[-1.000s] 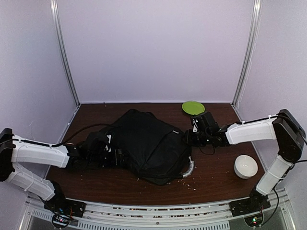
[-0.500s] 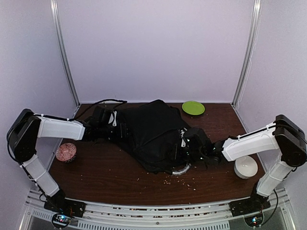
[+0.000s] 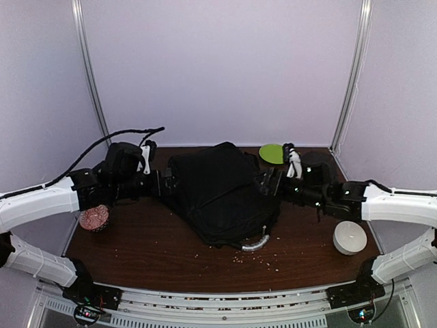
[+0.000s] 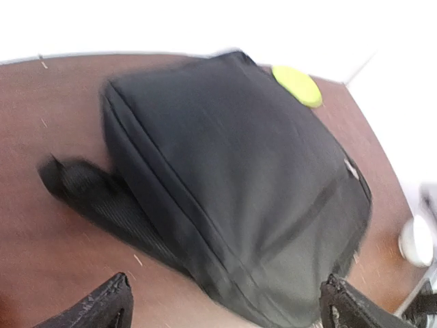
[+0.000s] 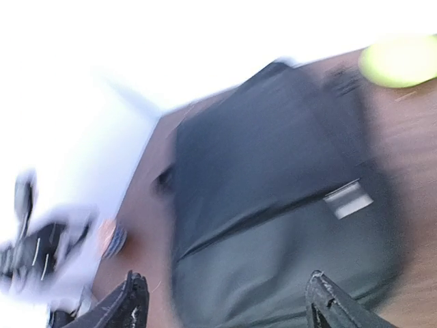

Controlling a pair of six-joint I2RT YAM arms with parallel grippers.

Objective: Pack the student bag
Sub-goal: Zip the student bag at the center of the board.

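The student bag (image 3: 222, 195) is flanked by the left gripper (image 4: 225, 294) and right gripper (image 5: 227, 283), both spread open and empty, prob so a better hold can be found.

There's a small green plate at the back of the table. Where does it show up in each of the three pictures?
Top external: green plate at the back, just right of centre, by the backpack.
Left wrist: upper right of centre, beyond the backpack's far corner.
Right wrist: top right corner, blurred.
Shared landmark: the black backpack, with the plate beside its far end in every view.
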